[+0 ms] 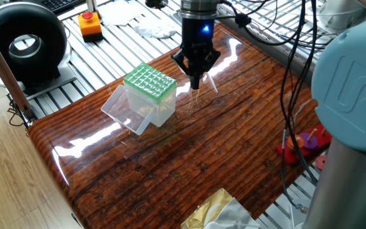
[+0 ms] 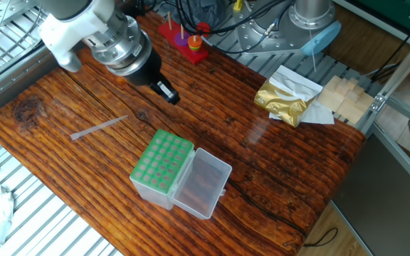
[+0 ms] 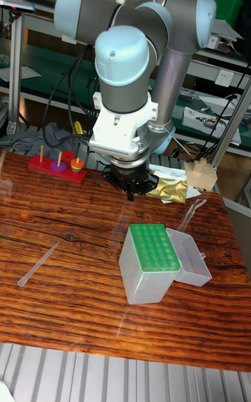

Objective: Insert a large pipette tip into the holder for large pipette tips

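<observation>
The large pipette tip (image 2: pixel 98 128) lies flat on the wooden table, left of the holder; it also shows as a pale sliver (image 1: pixel 211 83) just behind the gripper and at the table's left (image 3: pixel 38 262). The holder for large pipette tips (image 2: pixel 162 165) is a clear box with a light-green grid top (image 1: pixel 149 81) (image 3: pixel 155 248), its clear lid (image 2: pixel 203 182) hinged open beside it. My gripper (image 2: pixel 166 91) (image 1: pixel 194 81) (image 3: pixel 130 192) hangs above the table between the tip and the holder, fingers drawn to a point, holding nothing.
A red base with pegs and rings (image 2: pixel 184 39) (image 1: pixel 304 143) stands at the table's edge. A gold foil bag (image 2: pixel 283 99) and wooden blocks (image 2: pixel 344 96) lie at another corner. Off the table are a black round device (image 1: pixel 24 44) and an orange button box (image 1: pixel 89 24).
</observation>
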